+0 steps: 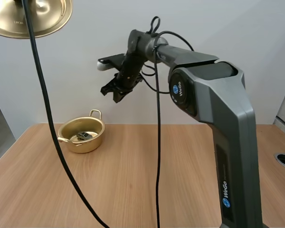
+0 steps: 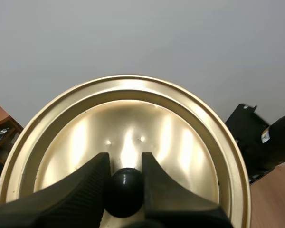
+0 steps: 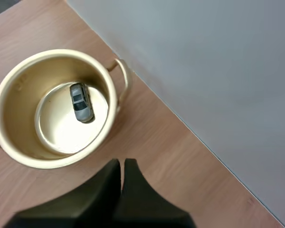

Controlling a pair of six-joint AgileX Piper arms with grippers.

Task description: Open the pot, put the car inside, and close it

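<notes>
Gripping: left gripper [image 2: 125, 165] pinched the lid's [image 2: 133, 114] black knob [image 2: 123, 192], lid held high.
Right gripper [image 3: 122, 164]: fingers pressed together, empty, above the pot [image 3: 16, 142].
Car [image 3: 80, 102]: lay flat on pot floor, off-centre; long axis slanted to table's [image 3: 161, 156] back edge; nose unclear.

pot [image 1: 83, 145]: 1 | lid [image 1: 52, 14]: 1, high above the pot | car [image 3: 80, 102]: 1, inside the pot | table [image 1: 123, 180]: 1, under the pot

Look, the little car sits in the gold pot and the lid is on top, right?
No. The car does sit in the pot, but the lid is off: the left fingers pinch its knob up in the air, as the left wrist view shows.
</notes>
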